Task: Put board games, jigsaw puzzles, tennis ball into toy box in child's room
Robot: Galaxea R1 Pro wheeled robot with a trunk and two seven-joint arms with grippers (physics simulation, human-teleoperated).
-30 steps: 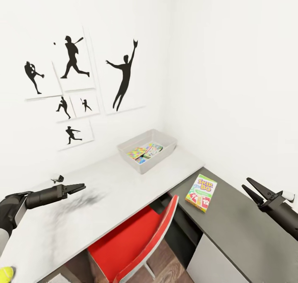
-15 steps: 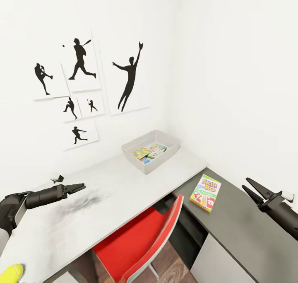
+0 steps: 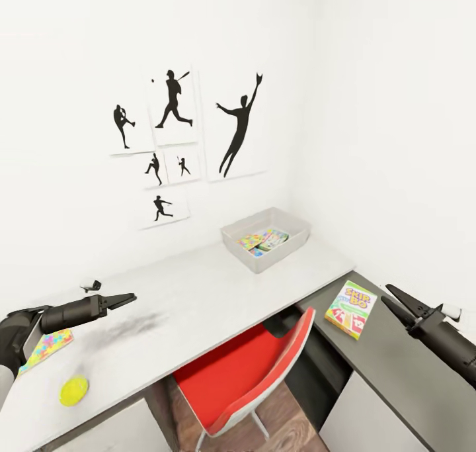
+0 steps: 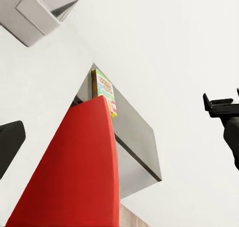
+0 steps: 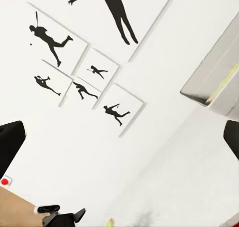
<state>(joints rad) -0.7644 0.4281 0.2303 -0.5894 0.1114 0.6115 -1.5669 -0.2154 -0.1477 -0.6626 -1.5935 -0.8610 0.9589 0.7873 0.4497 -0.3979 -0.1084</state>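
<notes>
The pale grey toy box (image 3: 294,226) stands at the far right end of the table (image 3: 198,293) and holds several colourful flat boxes. A yellow-green Skip-Bo board game (image 3: 350,300) lies on the lower dark side unit (image 3: 396,379). At the near left of the table a jigsaw puzzle (image 3: 47,345) lies flat, partly behind my left arm, and the yellow tennis ball (image 3: 74,390) rests in front of it. My left gripper (image 3: 131,299) hovers open over the table's left part. My right gripper (image 3: 385,292) is open, just right of the Skip-Bo box. Neither holds anything.
A red-and-white chair (image 3: 251,366) is pushed under the table between my arms. Baseball silhouette posters (image 3: 175,101) hang on the white wall. Wood floor shows below the chair.
The camera has turned left, so the whole picture has shifted right. The jigsaw puzzle and the full tennis ball have come into view at the left. Both grippers sit where they were.
</notes>
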